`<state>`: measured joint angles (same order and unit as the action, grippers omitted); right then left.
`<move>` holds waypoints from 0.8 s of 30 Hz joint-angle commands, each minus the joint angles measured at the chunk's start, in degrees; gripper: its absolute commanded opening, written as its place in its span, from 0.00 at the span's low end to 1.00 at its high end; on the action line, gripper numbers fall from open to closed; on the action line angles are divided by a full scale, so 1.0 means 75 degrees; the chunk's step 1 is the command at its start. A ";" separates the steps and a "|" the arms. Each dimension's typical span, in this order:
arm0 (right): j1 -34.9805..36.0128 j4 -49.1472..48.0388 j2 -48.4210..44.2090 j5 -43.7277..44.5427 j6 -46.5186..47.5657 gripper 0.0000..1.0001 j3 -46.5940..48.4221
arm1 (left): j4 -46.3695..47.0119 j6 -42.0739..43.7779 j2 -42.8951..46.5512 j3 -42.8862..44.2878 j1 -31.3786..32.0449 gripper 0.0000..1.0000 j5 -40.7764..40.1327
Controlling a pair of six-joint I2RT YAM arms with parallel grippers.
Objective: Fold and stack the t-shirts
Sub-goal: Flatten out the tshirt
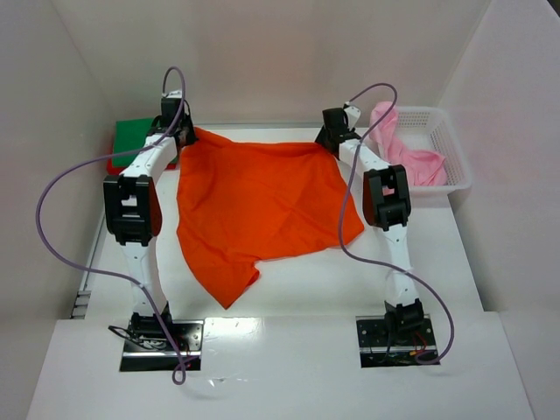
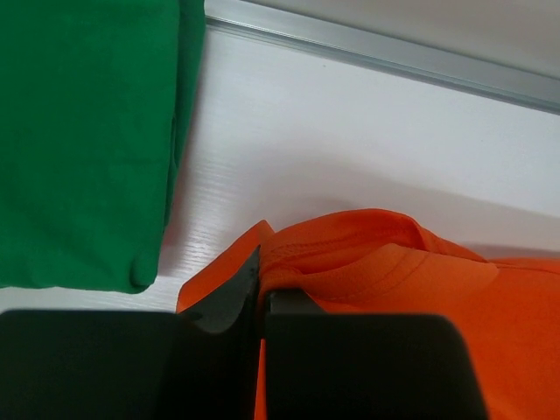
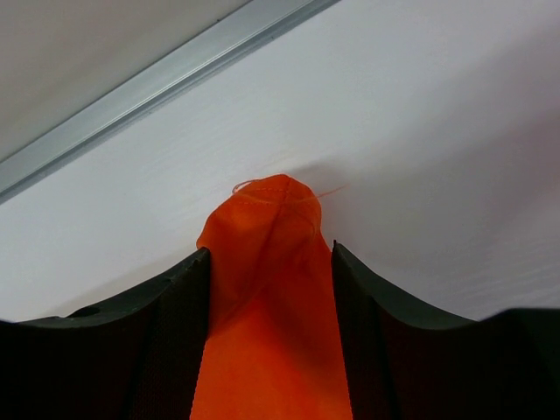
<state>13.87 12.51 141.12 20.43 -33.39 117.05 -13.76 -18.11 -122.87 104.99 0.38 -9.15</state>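
The orange t-shirt (image 1: 262, 206) lies spread on the table, its far edge stretched between both grippers. My left gripper (image 1: 179, 131) is shut on the shirt's far left corner; in the left wrist view the jaws (image 2: 261, 293) pinch the orange cloth (image 2: 394, 271). My right gripper (image 1: 331, 138) is at the far right corner. Its fingers (image 3: 269, 254) stand apart with the orange corner (image 3: 262, 219) lying between them. A folded green t-shirt (image 1: 131, 136) (image 2: 87, 131) lies on a red one (image 1: 114, 164) at the far left. The pink t-shirt (image 1: 407, 153) is in the basket.
The white lattice basket (image 1: 455, 166) stands at the far right. A metal rail (image 2: 394, 57) (image 3: 157, 79) runs along the table's back edge by the wall. White walls close in the sides.
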 commanded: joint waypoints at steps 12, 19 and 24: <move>-0.0314 0.1154 0.1513 -0.0098 -0.0060 0.61 0.2940 | 0.0206 0.0211 -0.0141 0.0380 -0.0028 0.00 -0.0023; -0.0314 0.1144 0.1796 -0.0403 -0.0224 0.29 0.3363 | 0.0206 0.0211 -0.0141 0.0228 -0.0028 0.00 -0.0023; -0.0314 0.1612 0.2161 -0.0473 -0.0224 0.00 0.4137 | 0.0206 0.0281 -0.0141 0.0228 -0.0028 0.00 -0.0093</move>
<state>12.05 22.20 155.57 16.62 -35.16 141.88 -13.89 -17.89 -123.66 105.45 0.38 -8.93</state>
